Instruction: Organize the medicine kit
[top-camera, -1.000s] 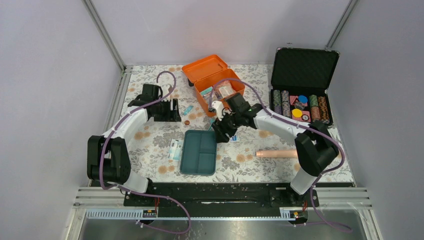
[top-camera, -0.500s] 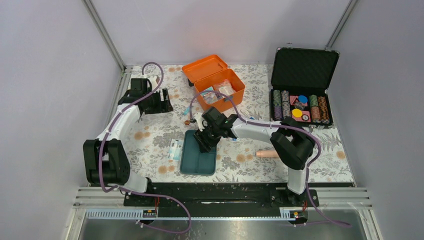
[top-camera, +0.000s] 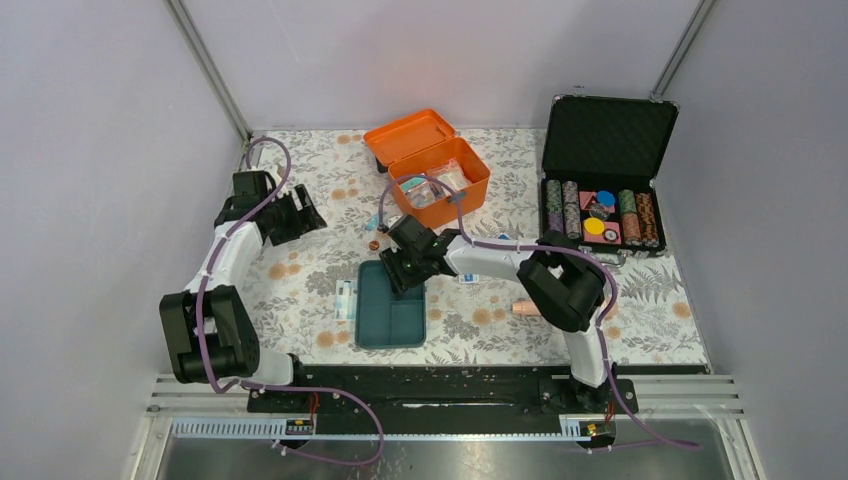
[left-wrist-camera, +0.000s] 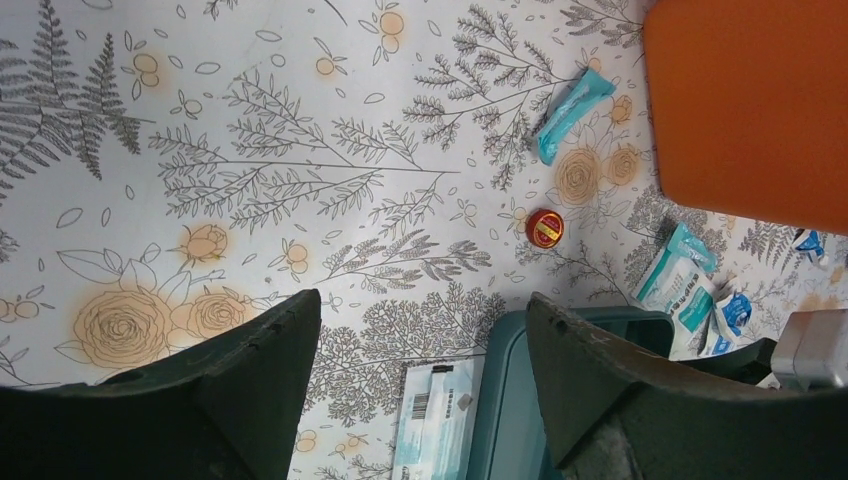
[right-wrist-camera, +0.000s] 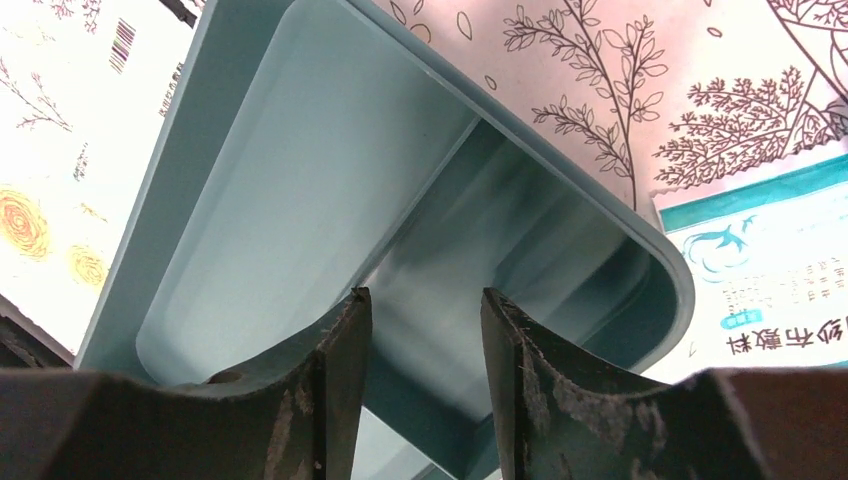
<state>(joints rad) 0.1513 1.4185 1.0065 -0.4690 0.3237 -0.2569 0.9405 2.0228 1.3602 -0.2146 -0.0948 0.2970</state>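
Since print comes first, we log it first: a white packet (left-wrist-camera: 437, 420) lying just beside the tray carries a barcode and fine lines of text, too small to read. Another white-and-teal packet (right-wrist-camera: 770, 270), right by the tray's rounded corner, shows a blue bird-like logo and bold Chinese characters that we can't read safely. A red cap (left-wrist-camera: 545, 228) has a yellow mark on top, unreadable.

Medicine kit: the orange box (top-camera: 478, 185) sits far centre on the floral cloth (top-camera: 300, 290), with its lid (top-camera: 410, 135) thrown back. Inside we see clear and white packets plus a teal one. Its teal tray (top-camera: 385, 325) lies out on the cloth at near centre, apart from the box, with a divider showing inside. A loose teal packet (left-wrist-camera: 573, 100) lies between the cap and the box.

A black case (top-camera: 605, 130) stands far right with its lid up and rows of poker chips (top-camera: 600, 212) in the foam. A copper-coloured cylinder (top-camera: 527, 307) lies right of the tray.

The right gripper (right-wrist-camera: 422, 300) is at the tray's far end with its fingers down in a compartment. Its jaws are apart and the teal floor shows between them; we can't tell if the tips touch. The left gripper (left-wrist-camera: 422, 305) hangs over the far-left cloth, jaws spread wide, gripping nothing.
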